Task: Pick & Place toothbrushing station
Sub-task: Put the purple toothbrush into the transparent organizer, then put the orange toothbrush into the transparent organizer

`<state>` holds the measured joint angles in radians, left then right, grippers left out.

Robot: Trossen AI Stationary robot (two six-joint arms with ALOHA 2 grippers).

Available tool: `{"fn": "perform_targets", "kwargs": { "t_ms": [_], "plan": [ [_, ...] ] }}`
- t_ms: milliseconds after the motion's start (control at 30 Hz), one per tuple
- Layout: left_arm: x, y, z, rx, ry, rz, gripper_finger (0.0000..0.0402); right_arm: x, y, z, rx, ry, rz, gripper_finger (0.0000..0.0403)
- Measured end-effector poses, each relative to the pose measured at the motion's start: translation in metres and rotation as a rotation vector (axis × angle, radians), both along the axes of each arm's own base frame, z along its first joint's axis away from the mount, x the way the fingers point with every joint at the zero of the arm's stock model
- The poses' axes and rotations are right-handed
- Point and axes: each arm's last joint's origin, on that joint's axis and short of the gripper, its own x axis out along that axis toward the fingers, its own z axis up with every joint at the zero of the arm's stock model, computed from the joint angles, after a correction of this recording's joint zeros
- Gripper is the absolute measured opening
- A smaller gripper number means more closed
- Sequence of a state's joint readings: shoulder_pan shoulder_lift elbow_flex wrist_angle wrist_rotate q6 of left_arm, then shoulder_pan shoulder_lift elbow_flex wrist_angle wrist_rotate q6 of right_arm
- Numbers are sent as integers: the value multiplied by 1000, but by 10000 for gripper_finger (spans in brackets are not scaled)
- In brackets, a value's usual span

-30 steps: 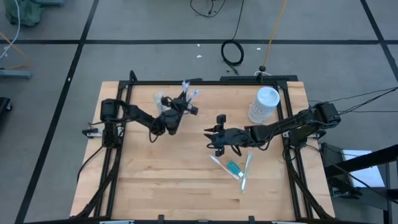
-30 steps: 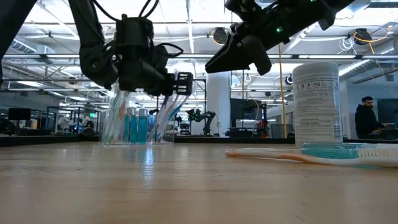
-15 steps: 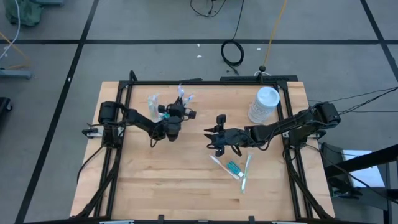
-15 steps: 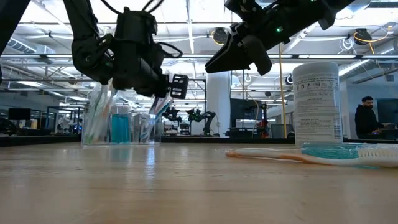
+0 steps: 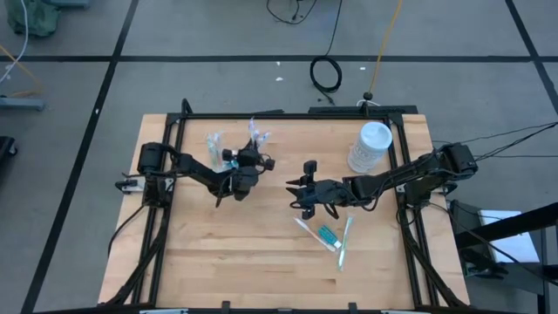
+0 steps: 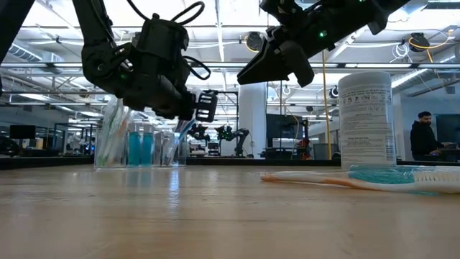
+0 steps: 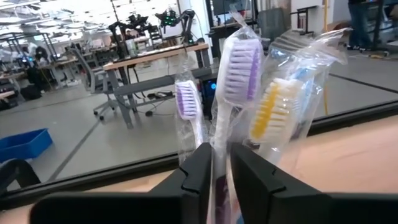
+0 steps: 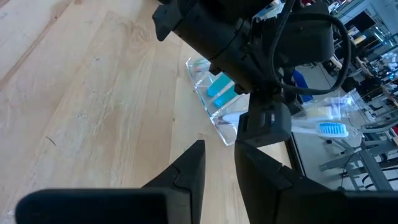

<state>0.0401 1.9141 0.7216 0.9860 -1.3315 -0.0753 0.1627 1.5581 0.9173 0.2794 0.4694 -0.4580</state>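
Wooden tabletop (image 5: 227, 253) w/ a black frame, grey floor round it, and a big open lab w/ desks beyond in the low view. 2 arms over the wood. Landmark: clear cup (image 6: 140, 140), standing upright at the table's far-left part, holding blue tubes (image 6: 141, 148) and wrapped toothbrushes (image 7: 244, 59).

Left gripper (image 5: 248, 161) hangs right at the cup, on its side toward the table's middle. Wrist view: 2 dark fingers (image 7: 198, 171) close together w/ a wrapped toothbrush handle pinched in the narrow gap between them; purple bristles stick up above the tips, a smaller purple brush (image 7: 186, 99) and a yellow-and-blue one (image 7: 272, 112) just beside, all in crinkly clear sleeves. Low view: that gripper is tilted, covering the cup's right edge.

Right gripper (image 5: 305, 196) is well apart from the cup, toward the table's centre, raised off the wood, pointing the cup's way. Its fingers (image 8: 189, 168) show a slim gap, nothing between them — near closed, empty. Its wrist cam looks across at the cup and the left gripper.

Farther from the cup, past the right gripper, 2 toothbrushes (image 5: 345, 242) and 1 teal tube (image 5: 326, 234) lie flat on the wood, touching or nearly so. White lidded canister (image 5: 370, 146) stands far from the cup, by the table's far-right corner. Person (image 6: 424, 137) seated in the background, right of the canister in the low view.
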Motion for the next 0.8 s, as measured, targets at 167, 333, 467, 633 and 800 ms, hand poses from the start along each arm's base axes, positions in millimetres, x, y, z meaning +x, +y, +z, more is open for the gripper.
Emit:
{"fn": "perform_targets", "kwargs": {
  "t_ms": [167,333,467,633,800],
  "plan": [
    [1,-3,1,-2,-1,-27,98,0,0,0,0,0,0,77],
    [-1,-8,12,9,-16,-12,132,0,0,0,-1,0,0,77],
    [-3,-17,27,15,-35,-25,156,0,0,0,0,0,0,77],
    [-10,-30,49,31,5,-26,169,0,0,0,0,0,0,77],
    [-21,-35,82,34,-64,-44,170,0,0,0,-1,1,1,77]
  ]
}}
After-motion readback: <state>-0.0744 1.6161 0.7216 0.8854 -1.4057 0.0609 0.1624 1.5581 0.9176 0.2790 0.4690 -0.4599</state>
